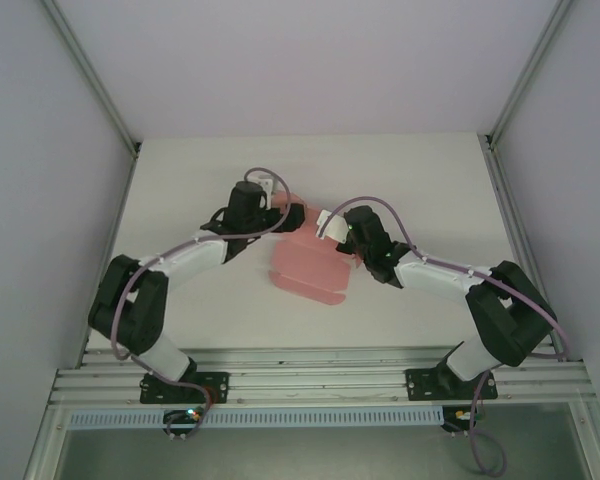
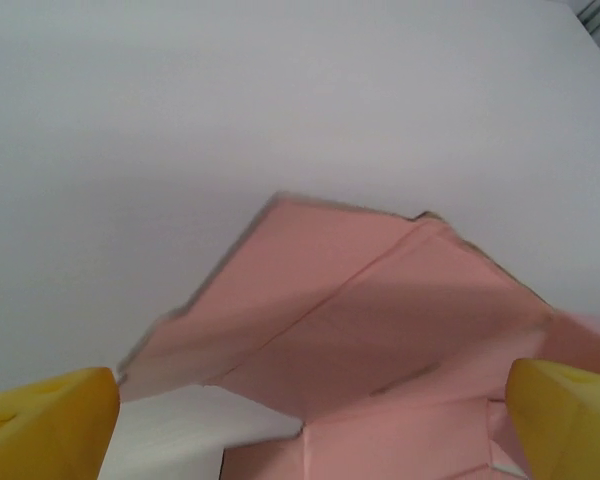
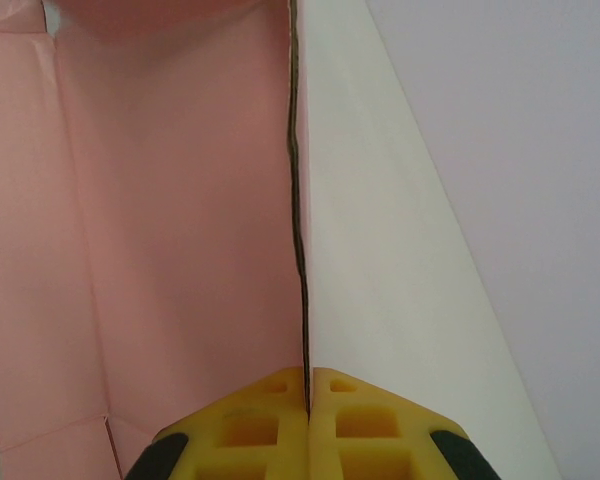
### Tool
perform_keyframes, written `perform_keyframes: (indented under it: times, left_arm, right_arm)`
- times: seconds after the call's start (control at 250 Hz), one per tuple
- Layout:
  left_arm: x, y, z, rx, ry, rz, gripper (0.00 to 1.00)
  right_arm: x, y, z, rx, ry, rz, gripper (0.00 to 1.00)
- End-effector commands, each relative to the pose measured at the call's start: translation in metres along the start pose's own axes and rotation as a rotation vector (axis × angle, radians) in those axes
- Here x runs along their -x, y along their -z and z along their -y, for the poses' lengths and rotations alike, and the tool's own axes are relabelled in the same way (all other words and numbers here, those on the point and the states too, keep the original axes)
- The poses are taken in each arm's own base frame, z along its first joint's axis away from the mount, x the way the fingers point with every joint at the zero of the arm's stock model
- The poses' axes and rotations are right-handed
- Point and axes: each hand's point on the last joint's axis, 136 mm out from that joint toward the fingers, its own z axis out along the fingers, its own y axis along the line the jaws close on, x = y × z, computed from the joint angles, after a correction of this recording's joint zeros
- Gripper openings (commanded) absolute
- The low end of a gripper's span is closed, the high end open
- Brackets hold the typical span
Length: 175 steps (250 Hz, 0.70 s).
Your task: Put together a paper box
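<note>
The paper box (image 1: 310,262) lies near the middle of the table (image 1: 180,180), between the two arms. It is partly folded card rather than a finished box: the near part rests flat, and at the far end some panels stand up from the surface. As a container it has nothing in it, and no closed cavity has formed yet.

The right gripper (image 3: 308,378) has its yellow fingers (image 3: 250,430) pressed together on one upright panel of the box (image 3: 170,230), with the card seen edge-on between them. The left gripper (image 2: 305,425) is spread wide and has hold of nothing. One finger (image 2: 45,425) sits to each side of the raised, creased flaps of the box (image 2: 380,330).

The main risk, as I judge it, is the thin card. A pull by the right gripper along the panel could tear it or bend it away from the crease. Since only one panel is pinched, the whole sheet could also slide across the smooth table when the left gripper pushes a flap. If the left fingers close off a crease line, they could crush the flap, and the raised panels could spring back flat once let go.
</note>
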Motion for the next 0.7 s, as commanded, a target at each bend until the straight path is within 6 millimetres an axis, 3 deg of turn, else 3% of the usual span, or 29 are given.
perform_keyframes:
  times: [0.0,0.148,0.355,0.511,0.695]
  left_arm:
    - [-0.004,0.028,-0.003,0.017,-0.04,-0.019,1.0]
    - [-0.019,0.055,-0.023,0.067,0.002,-0.014,1.0]
    - [-0.038,0.073,-0.08,0.156,0.187,-0.002,1.0]
    - [-0.051,0.058,-0.098,0.151,0.226,-0.052,1.0]
    - [-0.037,0.024,-0.099,0.106,0.227,-0.036,1.0]
  right_arm:
    - [0.0,0.001,0.017,-0.055,-0.024,-0.012,0.0]
    - [-0.001,0.003,0.032,-0.094,-0.066,-0.017,0.0]
    - [0.003,0.009,0.038,-0.061,-0.121,0.003,0.0]
    - [0.004,0.012,0.039,-0.041,-0.155,0.009,0.0]
    - [0.005,0.014,0.033,-0.001,-0.173,0.02,0.0]
